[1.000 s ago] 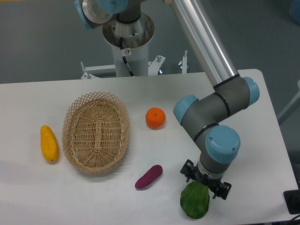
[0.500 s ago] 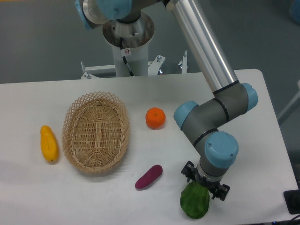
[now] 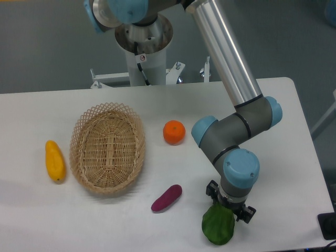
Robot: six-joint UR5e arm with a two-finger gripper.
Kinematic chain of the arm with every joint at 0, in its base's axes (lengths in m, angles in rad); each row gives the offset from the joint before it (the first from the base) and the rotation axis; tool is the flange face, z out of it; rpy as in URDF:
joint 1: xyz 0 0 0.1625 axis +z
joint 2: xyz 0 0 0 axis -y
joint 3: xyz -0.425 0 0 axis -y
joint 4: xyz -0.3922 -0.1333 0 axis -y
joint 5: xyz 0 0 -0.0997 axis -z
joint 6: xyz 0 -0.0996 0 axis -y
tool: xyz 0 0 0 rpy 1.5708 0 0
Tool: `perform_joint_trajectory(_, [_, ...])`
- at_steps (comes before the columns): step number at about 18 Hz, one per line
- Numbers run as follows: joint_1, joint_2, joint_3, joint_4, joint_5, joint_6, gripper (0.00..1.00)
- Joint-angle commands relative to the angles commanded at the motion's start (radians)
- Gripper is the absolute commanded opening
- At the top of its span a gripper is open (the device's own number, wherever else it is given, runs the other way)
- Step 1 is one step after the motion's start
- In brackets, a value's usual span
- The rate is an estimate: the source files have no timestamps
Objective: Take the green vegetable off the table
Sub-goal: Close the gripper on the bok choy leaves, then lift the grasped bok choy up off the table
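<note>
Green vegetable (image 3: 218,227): near front edge of table (image 3: 42,220), right of centre; long axis running roughly toward the camera; gripper (image 3: 229,208) directly above its far end, jaws apparently spread astride it; contact unclear.

End effector (image 3: 230,206) shifted left — arm leaning further.

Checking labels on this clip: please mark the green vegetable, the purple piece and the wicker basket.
green vegetable (image 3: 218,228), fixed camera, on its dark green body below the gripper.
purple piece (image 3: 166,198), fixed camera, on its middle.
wicker basket (image 3: 79,136), fixed camera, on its left rim.
</note>
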Motion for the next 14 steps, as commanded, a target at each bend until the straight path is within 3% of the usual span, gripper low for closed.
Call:
perform_joint_trajectory(6, [0.000,0.037,-0.003,-0.015,-0.009,-0.009,0.17])
perform_joint_trajectory(11, [0.000,0.080,0.000,-0.092,-0.008,-0.029,0.19])
perform_joint_trajectory(14, [0.000,0.089,0.006,-0.095,-0.009,-0.054,0.20])
